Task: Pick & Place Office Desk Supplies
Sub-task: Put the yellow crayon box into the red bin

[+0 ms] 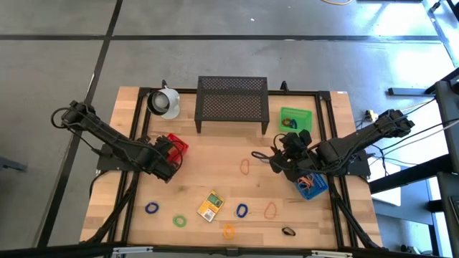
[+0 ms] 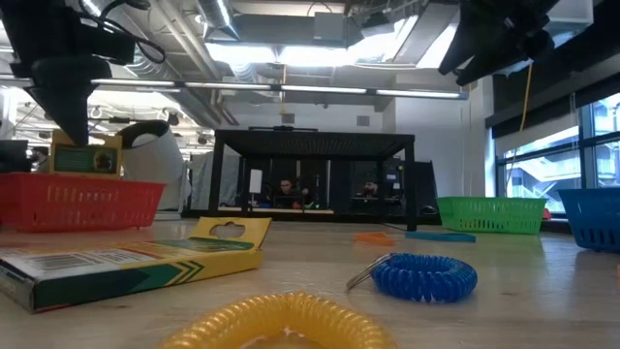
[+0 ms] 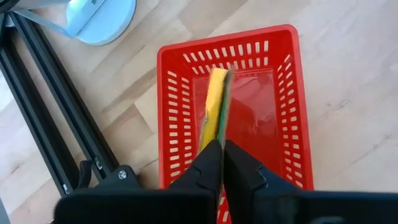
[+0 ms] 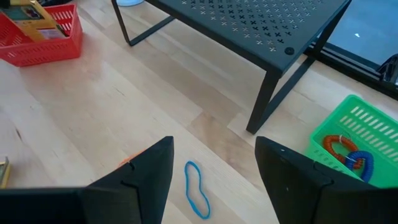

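My left gripper [image 3: 222,149] is shut on a yellow and green printed packet [image 3: 216,102] over the red bin [image 3: 180,155], at the table's left [image 1: 171,154]. My right gripper [image 4: 213,142] hangs open above a thin blue loop [image 4: 198,190] that lies flat on the wood, at the table's right [image 1: 278,159]. A second yellow packet [image 1: 211,206] lies flat near the table's front. Around it lie blue [image 1: 242,211], green [image 1: 179,221], orange [image 1: 270,210] and black [image 1: 288,231] loops. Another orange loop [image 1: 245,168] lies mid-table. My left gripper pinches the packet between its two fingers [image 3: 208,163], on the thin end nearest them [image 3: 214,134]. The fingers point down from above. The packet hangs edge-on below them, and in the low view its lower part [image 2: 87,160] dips behind the red bin's rim [image 2: 77,179].
A black mesh shelf [image 1: 233,104] stands at the far middle, with a white desk lamp to its left. A green bin [image 4: 348,134] holding coiled loops sits to its right. A blue bin [image 1: 312,185] with loops stands under my right arm. Bare wood lies mid-table.
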Controlling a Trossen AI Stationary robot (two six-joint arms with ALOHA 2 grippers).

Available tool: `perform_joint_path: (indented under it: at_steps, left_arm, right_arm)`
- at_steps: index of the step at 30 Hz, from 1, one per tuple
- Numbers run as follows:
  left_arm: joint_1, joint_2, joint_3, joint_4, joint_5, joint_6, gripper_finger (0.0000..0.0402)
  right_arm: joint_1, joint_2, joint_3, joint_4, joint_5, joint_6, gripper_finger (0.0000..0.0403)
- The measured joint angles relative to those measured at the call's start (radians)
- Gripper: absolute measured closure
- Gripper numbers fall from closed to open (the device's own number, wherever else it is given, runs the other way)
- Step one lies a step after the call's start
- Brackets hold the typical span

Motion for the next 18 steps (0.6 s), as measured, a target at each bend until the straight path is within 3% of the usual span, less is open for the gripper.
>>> perform_joint_path:
  at_steps: [18]
  left_arm:
    - [0.000,0.001,-0.002,-0.016,0.049,0.000,0.0239]
  right_arm:
    - [-0.002,0.000,0.000,0.026,-0.002,0.000,0.0174]
